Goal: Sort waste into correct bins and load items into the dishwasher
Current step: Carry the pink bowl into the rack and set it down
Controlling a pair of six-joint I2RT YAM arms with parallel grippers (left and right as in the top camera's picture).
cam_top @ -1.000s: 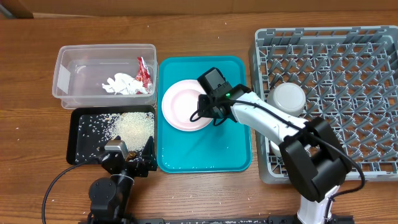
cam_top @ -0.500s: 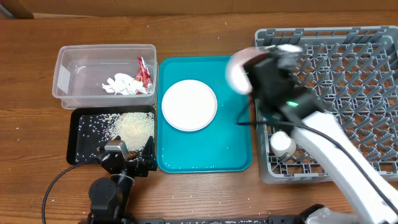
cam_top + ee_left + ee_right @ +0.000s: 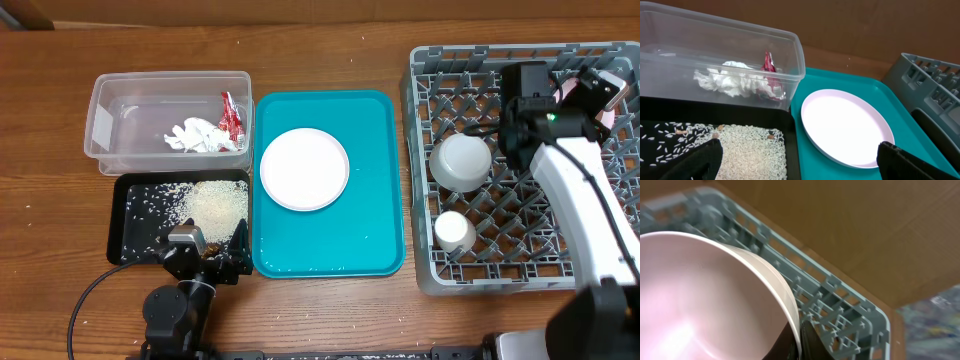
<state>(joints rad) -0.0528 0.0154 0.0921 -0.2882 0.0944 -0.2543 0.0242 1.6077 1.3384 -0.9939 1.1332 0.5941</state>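
Observation:
My right gripper [image 3: 598, 88] is over the back right of the grey dish rack [image 3: 520, 255] and is shut on the rim of a pale pink plate [image 3: 573, 90], held tilted on edge. In the right wrist view the plate [image 3: 705, 295] fills the left, with my fingers [image 3: 799, 332] pinching its rim above the rack [image 3: 840, 297]. A pale bowl [image 3: 460, 162] lies upside down in the rack, with a small white cup [image 3: 454, 232] nearby. A white plate [image 3: 304, 168] lies on the teal tray [image 3: 375, 230]. My left gripper [image 3: 205, 262] is open and empty over the black tray's near edge. The chopsticks are not in view.
The clear tub [image 3: 110, 120] holds the white napkin [image 3: 200, 135] and red wrapper [image 3: 232, 112]. The black tray [image 3: 135, 235] holds rice [image 3: 215, 205]. In the left wrist view, the left gripper [image 3: 800, 162] spans the rice [image 3: 747, 150] and white plate [image 3: 845, 125].
My right gripper lifted the pink plate off the white plate on the teal tray and carried it right, over the rack's back right. The left arm has not moved.

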